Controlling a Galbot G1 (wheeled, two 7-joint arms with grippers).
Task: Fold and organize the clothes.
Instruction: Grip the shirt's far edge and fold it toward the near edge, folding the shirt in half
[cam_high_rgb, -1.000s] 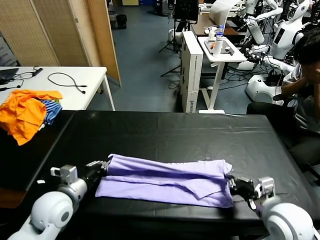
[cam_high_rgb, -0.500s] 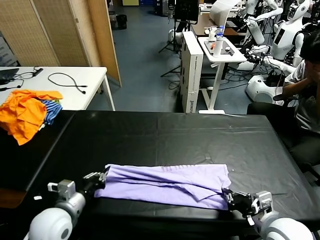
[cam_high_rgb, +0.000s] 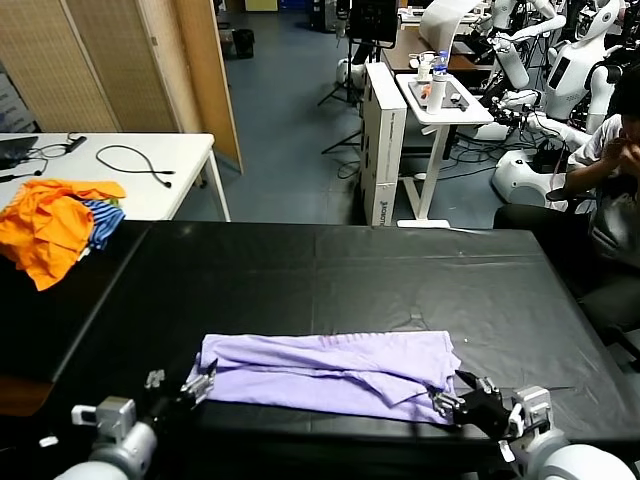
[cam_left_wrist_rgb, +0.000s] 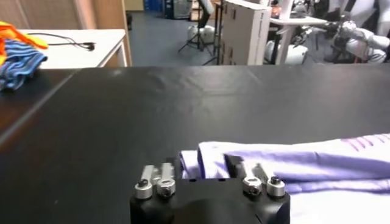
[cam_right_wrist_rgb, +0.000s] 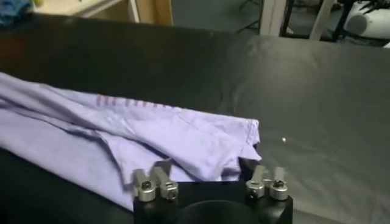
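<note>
The pale lavender T-shirt (cam_high_rgb: 330, 365) lies folded into a long band across the front of the black table (cam_high_rgb: 350, 270). A bit of purple print shows on its top. My left gripper (cam_high_rgb: 200, 383) is at the shirt's left end, low over the table and open. In the left wrist view the shirt's end (cam_left_wrist_rgb: 304, 164) lies between the spread fingers of that gripper (cam_left_wrist_rgb: 207, 167). My right gripper (cam_high_rgb: 447, 400) is at the shirt's right front corner, also open. In the right wrist view the shirt (cam_right_wrist_rgb: 122, 134) lies loose between the fingers of that gripper (cam_right_wrist_rgb: 204, 167).
An orange and blue-striped garment pile (cam_high_rgb: 55, 225) lies at the table's far left corner and also shows in the left wrist view (cam_left_wrist_rgb: 15, 52). A white table (cam_high_rgb: 150, 190) with a cable stands behind it. A person (cam_high_rgb: 610, 200) sits at the right, and other robots stand behind.
Both grippers drew back toward the table's front edge, pulling the shirt with them. They were shut on its ends and now stand open, with the shirt lying flat.
</note>
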